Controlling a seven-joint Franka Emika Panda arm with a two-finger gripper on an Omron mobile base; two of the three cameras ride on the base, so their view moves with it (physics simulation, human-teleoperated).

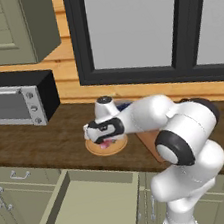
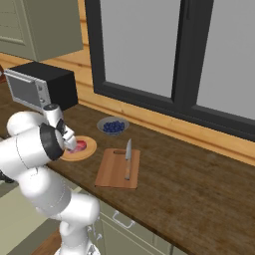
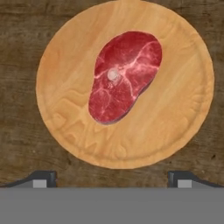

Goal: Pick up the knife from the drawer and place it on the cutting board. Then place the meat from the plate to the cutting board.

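Meat (image 3: 124, 76) lies on the round wooden plate (image 3: 183, 122), a little off its middle, a dark red slab with white marbling and a pale spot near its centre; nothing else touches it. My gripper (image 3: 111, 178) hangs straight above that plate, looking down on it, with my two fingers spread as wide as they go and nothing between them — the tips (image 3: 43, 178) show at the lower edge of the hand view, over the dark wooden counter (image 3: 17, 144) just past the plate's rim, well clear of the meat. From the right base view the plate (image 2: 88, 150) sits on the counter (image 2: 199, 189) partly behind my arm, with a sliver of the meat (image 2: 80, 146) showing pink on it. Just beside the plate lies the reddish-brown cutting board (image 2: 113, 174), its slot handle at the far short end. The knife (image 2: 128, 158) already rests on the board, blade toward the window, handle toward me, lying lengthwise near the board's right edge. Behind the plate and the board stands a small bowl of blue berries (image 2: 113, 125). A toaster oven (image 1: 16, 99) sits farther left on the counter. Below the counter's front edge the green drawer (image 1: 52, 213) stands pulled out — its pale inside is bare where I can see it.
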